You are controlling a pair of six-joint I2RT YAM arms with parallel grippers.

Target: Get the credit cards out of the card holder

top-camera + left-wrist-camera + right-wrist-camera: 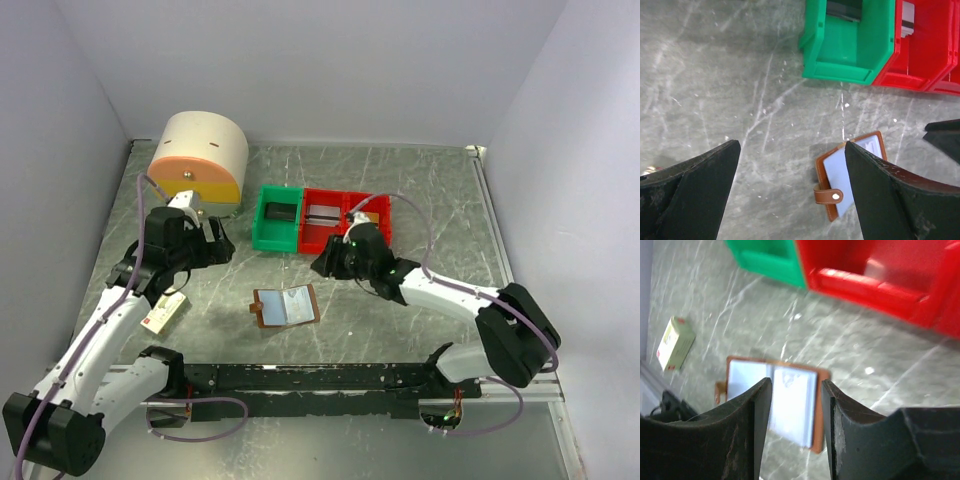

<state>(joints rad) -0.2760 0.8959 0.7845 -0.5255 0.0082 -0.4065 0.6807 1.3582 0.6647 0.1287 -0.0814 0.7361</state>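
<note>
The card holder (286, 306) lies open and flat on the table, brown with two pale-blue panels and a small tab (829, 196). Its panels look flat; I cannot tell whether cards remain inside. A dark card (280, 212) lies in the green bin (262, 232). A pale card (322, 213) and a brownish one (372, 215) lie in the red bins (345, 240). My right gripper (322, 262) hovers right of and above the holder (792, 405), open with nothing between its fingers. My left gripper (218, 245) hangs wide open up and left of the holder (835, 170), empty.
A small white-and-red box (165, 315) lies at the left beside my left arm. A round cream and orange container (200, 160) stands at the back left. The three bins sit side by side just behind the holder. White walls close in the table.
</note>
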